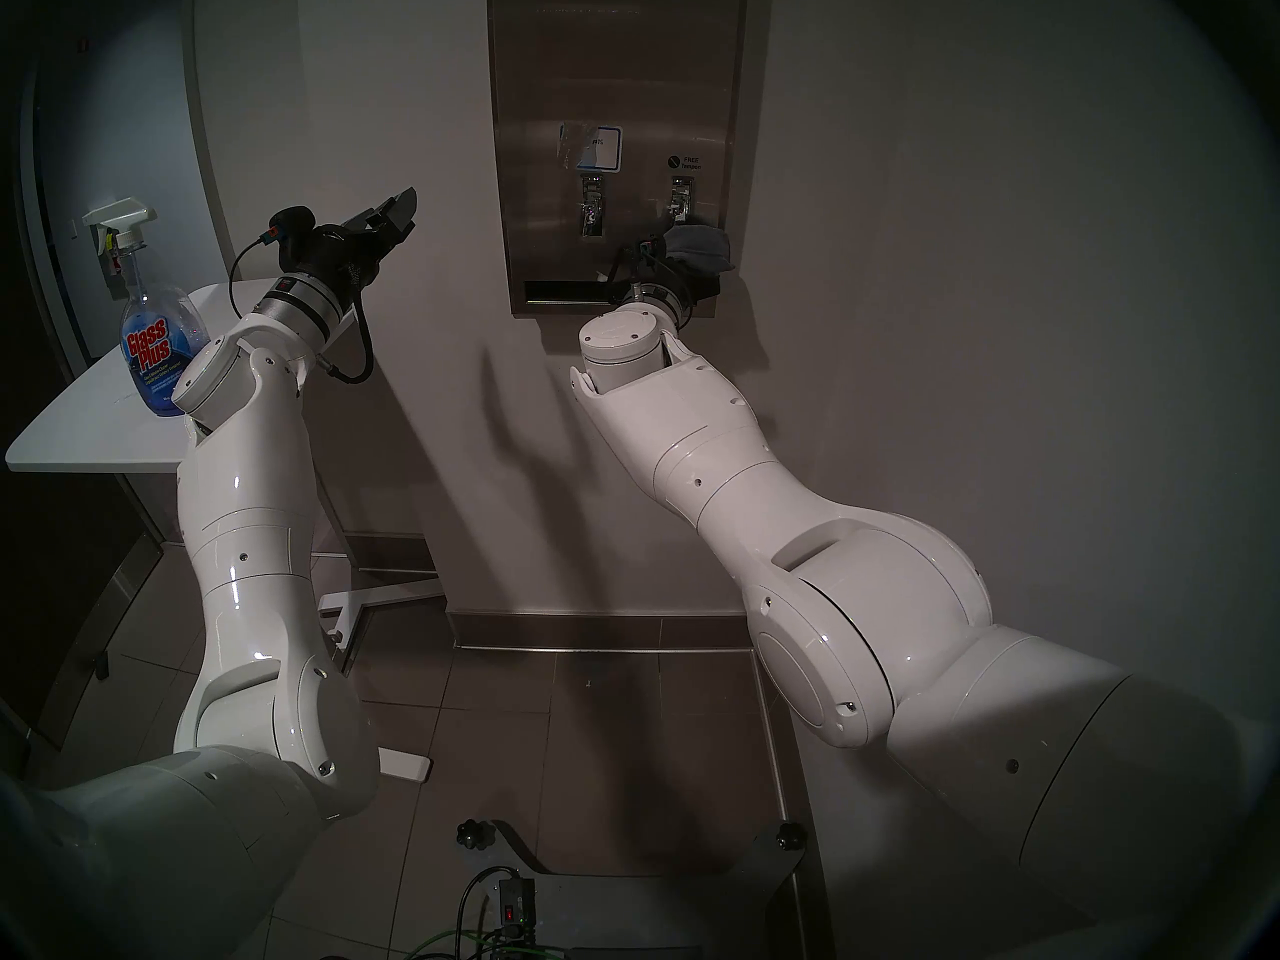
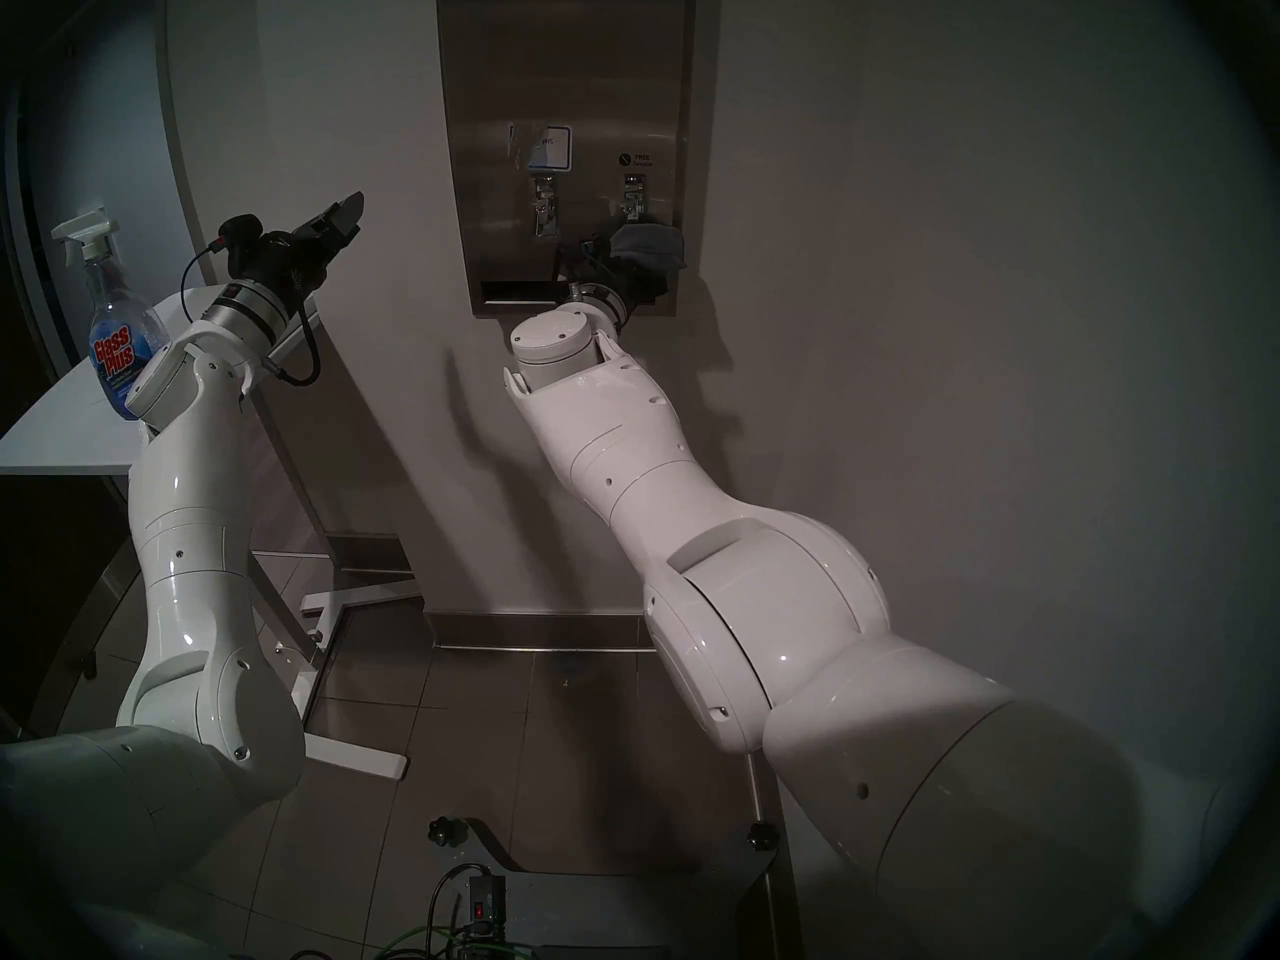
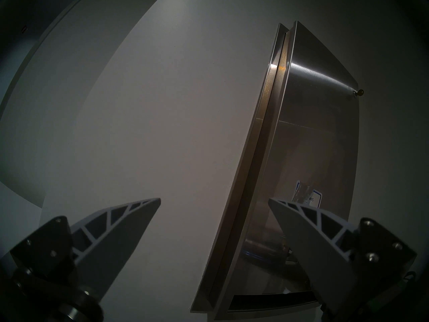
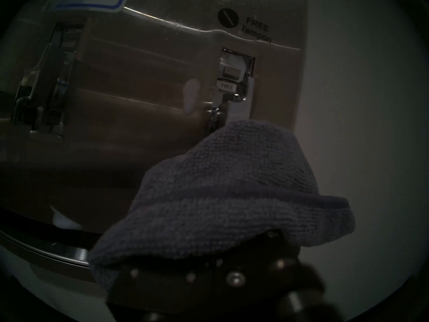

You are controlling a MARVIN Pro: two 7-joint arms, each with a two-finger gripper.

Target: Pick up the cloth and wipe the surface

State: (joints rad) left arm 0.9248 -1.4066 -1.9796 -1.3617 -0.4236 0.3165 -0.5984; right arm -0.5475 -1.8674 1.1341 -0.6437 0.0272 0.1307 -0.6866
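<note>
My right tool (image 1: 699, 262) is pressed together on the grey cloth (image 1: 696, 245). The cloth is bunched up over the tool, so I cannot see my fingers under it. It sits at the far right side of the tall steel panel (image 1: 616, 72) on the wall, just under the right lever (image 1: 681, 199). In my right wrist view the cloth (image 4: 222, 193) fills the near part, and the lever (image 4: 228, 86) with the word FREE on it peeks out just above it. I cannot tell if the cloth is touching the panel or only close to it.

The left lever (image 1: 591, 207) is further left, under a label with a blue edge (image 1: 591, 147). A dark slot (image 1: 564, 291) runs along the bottom of the panel.

My left tool (image 1: 400, 212) is spread wide with nothing in it. It is up in the air, well to the left of the panel. Near it, a blue spray bottle (image 1: 156, 335) stands on a white surface (image 1: 76, 418).
</note>
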